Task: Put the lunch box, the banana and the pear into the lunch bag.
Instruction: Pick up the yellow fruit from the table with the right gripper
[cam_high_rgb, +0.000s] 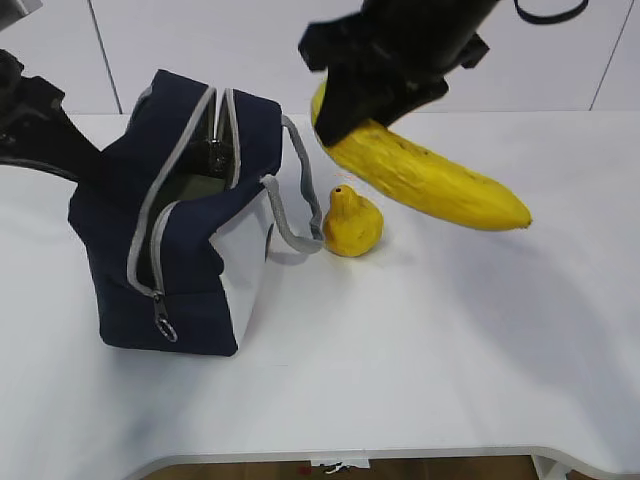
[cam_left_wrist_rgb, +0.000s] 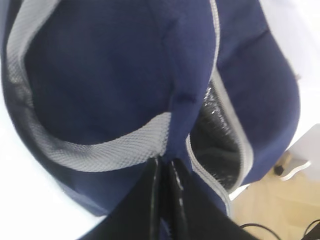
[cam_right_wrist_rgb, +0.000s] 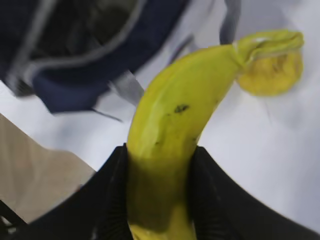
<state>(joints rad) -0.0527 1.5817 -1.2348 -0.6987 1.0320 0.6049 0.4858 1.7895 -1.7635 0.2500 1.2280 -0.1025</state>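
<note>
Lunch bag: navy, standing on the left half of the white tabletop, leaning a little toward the back-left corner. The grey zipper along its top is undone and the mouth gapes in a narrow slit.
Inside the bag: silver foil lining shows in the left wrist view; a dark shape sits deep in the opening, too dim to name. The lunch box cannot be made out in any view.
Bag handles: one grey webbing loop hangs off the right side, drooping toward the pear.
Pear: small, yellow-orange, upright on the tabletop just right of the bag, near the handle loop, outside the bag.
Banana: held in the air above the pear and right of the bag's mouth, slanting down toward the right edge.
Right pincer: closed on the banana near one end, its dark fingers pressed against both sides.
Left pincer: fingers together, pinching the navy fabric at the bag's top edge by the zipper.
In the way: the bag's mouth is narrow, and the handle loop lies between bag and pear.
</note>
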